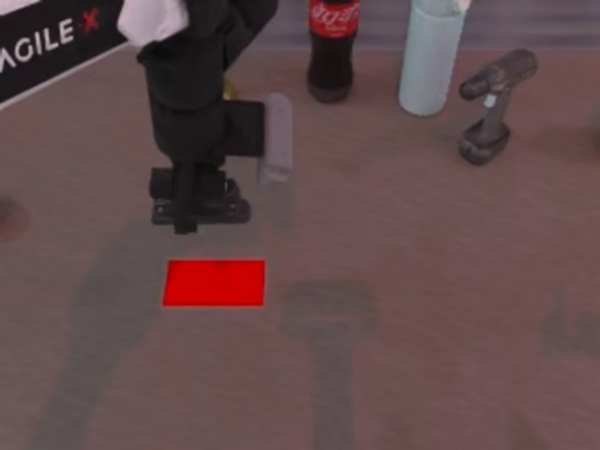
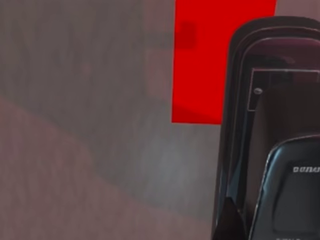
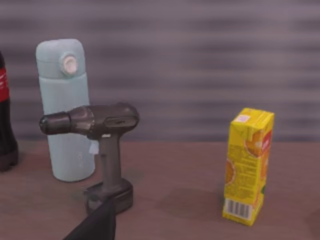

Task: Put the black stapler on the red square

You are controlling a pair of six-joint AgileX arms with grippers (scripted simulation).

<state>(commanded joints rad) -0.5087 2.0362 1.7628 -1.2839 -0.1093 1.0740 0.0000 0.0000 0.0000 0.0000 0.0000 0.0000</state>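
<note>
The black stapler (image 1: 214,210) hangs crosswise in my left gripper (image 1: 187,208), which is shut on it a little behind the red square's far edge. The red square (image 1: 214,283) lies flat on the table left of centre, with nothing on it. In the left wrist view the black stapler (image 2: 272,125) fills one side, and the red square (image 2: 215,55) shows beyond its tip. My right arm is outside the top view. Its wrist view shows only one dark fingertip (image 3: 97,225) at the edge of the picture.
Along the table's back stand a cola bottle (image 1: 333,47), a pale blue flask (image 1: 429,56) and a dark grey power drill (image 1: 492,103). A yellow juice carton (image 3: 248,167) stands near the drill (image 3: 102,150). A black part of my left arm (image 1: 47,42) fills the back left corner.
</note>
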